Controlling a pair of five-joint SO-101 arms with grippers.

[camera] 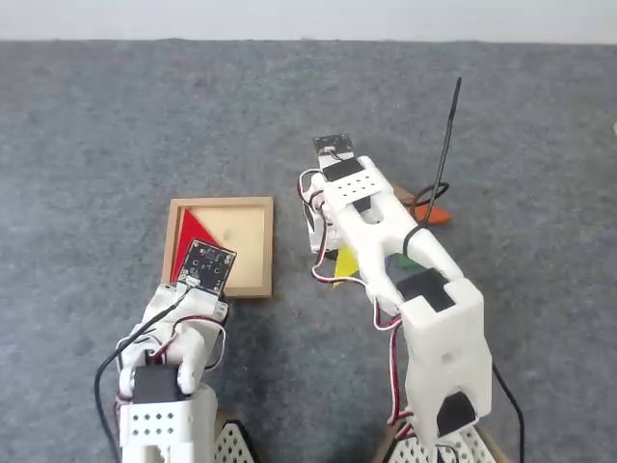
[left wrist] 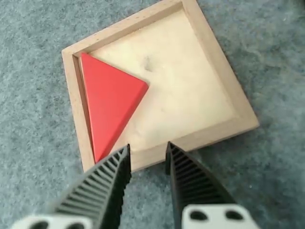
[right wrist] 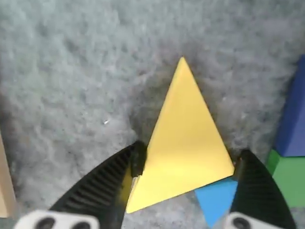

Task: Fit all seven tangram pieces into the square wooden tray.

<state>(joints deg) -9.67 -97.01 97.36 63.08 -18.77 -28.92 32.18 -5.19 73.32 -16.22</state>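
Observation:
The square wooden tray (camera: 255,246) lies left of centre on the grey carpet. A red triangle (camera: 196,231) lies flat in it against one wall (left wrist: 107,102). My left gripper (left wrist: 147,151) hangs open and empty over the tray's near rim (left wrist: 190,140). To the right of the tray, my right gripper (right wrist: 190,160) is shut on a yellow triangle (right wrist: 183,138), one finger on an edge and the other at a corner. A broad shadow lies beside this piece. In the high view the yellow triangle (camera: 344,262) peeks out from under the right arm.
A light blue piece (right wrist: 214,198), a dark blue piece (right wrist: 293,124) and a green piece (right wrist: 288,176) lie close to the yellow triangle. Orange (camera: 434,216) and brown (camera: 405,196) pieces sit right of the right arm, by a black cable (camera: 445,145).

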